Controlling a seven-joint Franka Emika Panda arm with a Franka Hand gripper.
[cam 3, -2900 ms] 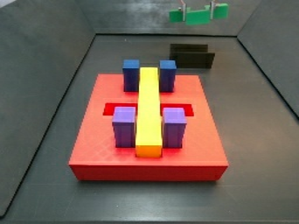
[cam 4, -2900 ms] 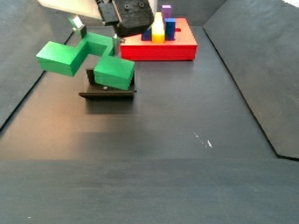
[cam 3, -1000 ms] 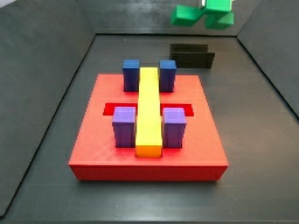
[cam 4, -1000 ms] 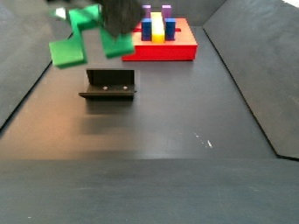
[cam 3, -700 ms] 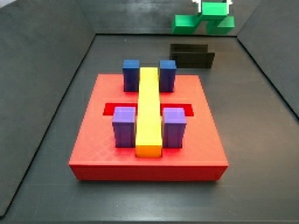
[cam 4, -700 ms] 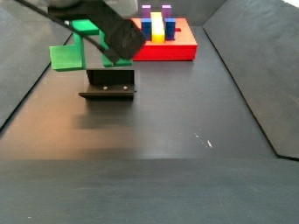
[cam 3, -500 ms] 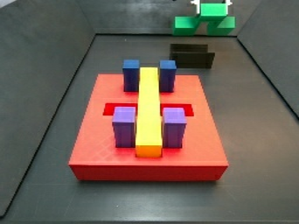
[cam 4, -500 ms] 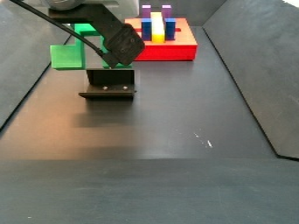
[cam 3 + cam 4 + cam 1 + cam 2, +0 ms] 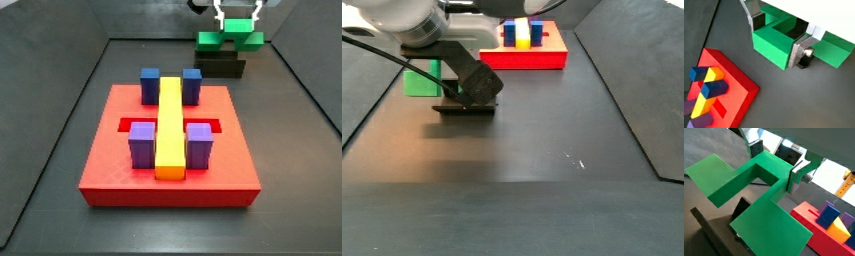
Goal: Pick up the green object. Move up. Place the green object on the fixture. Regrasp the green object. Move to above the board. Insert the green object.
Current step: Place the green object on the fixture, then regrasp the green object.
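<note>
green object between the tool's fingers, low over the fixture

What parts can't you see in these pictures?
- In a side view the arm covers most of the green object and part of the fixture.
- In a wrist view the board is cut off by the picture's edge.
- Whether the green object touches the fixture yet: it hides the spot beneath it.
</note>
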